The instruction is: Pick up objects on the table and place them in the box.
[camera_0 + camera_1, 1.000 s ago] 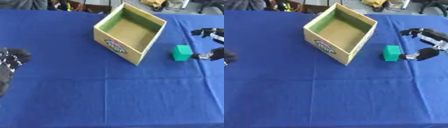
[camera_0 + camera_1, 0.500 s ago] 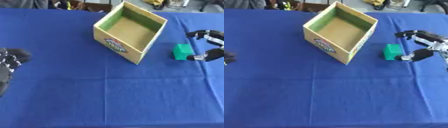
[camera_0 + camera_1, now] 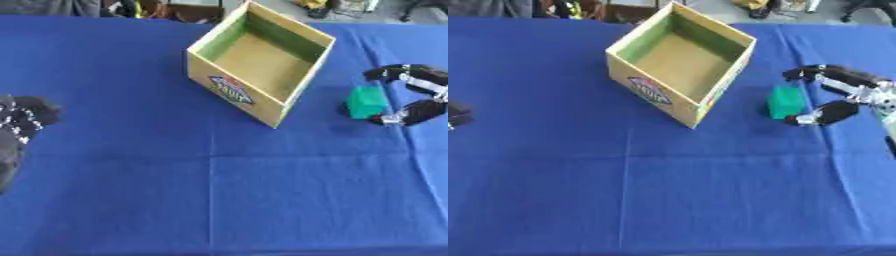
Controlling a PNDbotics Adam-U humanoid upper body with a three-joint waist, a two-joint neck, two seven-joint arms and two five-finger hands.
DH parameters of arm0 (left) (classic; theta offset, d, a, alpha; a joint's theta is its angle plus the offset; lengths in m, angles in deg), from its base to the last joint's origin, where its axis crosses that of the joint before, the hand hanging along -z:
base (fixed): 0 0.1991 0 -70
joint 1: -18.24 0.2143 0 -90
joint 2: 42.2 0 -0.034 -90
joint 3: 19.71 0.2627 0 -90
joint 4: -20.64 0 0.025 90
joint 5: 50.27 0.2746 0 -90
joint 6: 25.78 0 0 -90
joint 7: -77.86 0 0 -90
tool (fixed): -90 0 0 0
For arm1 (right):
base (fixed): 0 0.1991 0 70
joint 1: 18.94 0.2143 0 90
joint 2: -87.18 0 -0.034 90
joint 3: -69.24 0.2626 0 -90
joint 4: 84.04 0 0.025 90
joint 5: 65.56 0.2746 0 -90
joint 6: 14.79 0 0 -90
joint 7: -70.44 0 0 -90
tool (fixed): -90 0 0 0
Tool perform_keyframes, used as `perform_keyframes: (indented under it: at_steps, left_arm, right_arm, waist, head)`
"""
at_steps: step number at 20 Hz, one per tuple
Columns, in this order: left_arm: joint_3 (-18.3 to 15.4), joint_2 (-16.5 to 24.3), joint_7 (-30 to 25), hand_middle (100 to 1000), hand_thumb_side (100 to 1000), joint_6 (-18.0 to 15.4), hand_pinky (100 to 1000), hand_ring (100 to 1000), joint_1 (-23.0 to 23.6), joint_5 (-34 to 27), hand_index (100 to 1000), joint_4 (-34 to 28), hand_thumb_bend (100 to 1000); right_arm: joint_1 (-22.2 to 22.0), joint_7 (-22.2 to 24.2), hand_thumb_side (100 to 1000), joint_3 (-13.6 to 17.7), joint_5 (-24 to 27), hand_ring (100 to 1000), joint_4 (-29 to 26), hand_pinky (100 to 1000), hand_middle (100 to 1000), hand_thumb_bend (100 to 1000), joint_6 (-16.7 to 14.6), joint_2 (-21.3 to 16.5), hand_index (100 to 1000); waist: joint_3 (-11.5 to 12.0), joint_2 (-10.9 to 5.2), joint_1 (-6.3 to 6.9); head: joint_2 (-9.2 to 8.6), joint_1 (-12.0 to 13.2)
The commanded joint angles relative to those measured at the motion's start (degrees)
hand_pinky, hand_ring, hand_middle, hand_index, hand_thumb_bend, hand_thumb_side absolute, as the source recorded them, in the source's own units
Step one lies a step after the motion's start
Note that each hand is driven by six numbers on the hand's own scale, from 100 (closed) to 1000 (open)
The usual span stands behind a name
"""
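Our right hand (image 3: pixel 833 95), fingers spread, brackets the green block (image 3: pixel 785 102) beside the box (image 3: pixel 680 60); we should centre it before pinching and lifting.

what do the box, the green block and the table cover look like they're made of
The box looks like cardboard: matte tan walls, thin straight edges, a printed label on one side. The green block has flat, even-coloured faces, so maybe foam or plastic; the look leaves it open. The table cover looks like blue cloth, with faint fold creases across it.
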Motion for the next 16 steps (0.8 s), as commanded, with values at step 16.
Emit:
perform_keyframes:
  at_steps: [16]
  left_arm:
    - [0.0,0.7,-0.2,607,1000,-0.1,839,776,-0.6,0.1,684,-0.9,377]
  right_arm:
    - [0.7,-0.7,347,0.0,-4.9,797,-0.4,765,591,381,0.2,-1.0,758]
  waist:
    - [0.0,-0.77,-0.01]
  head:
    - [0.77,-0.2]
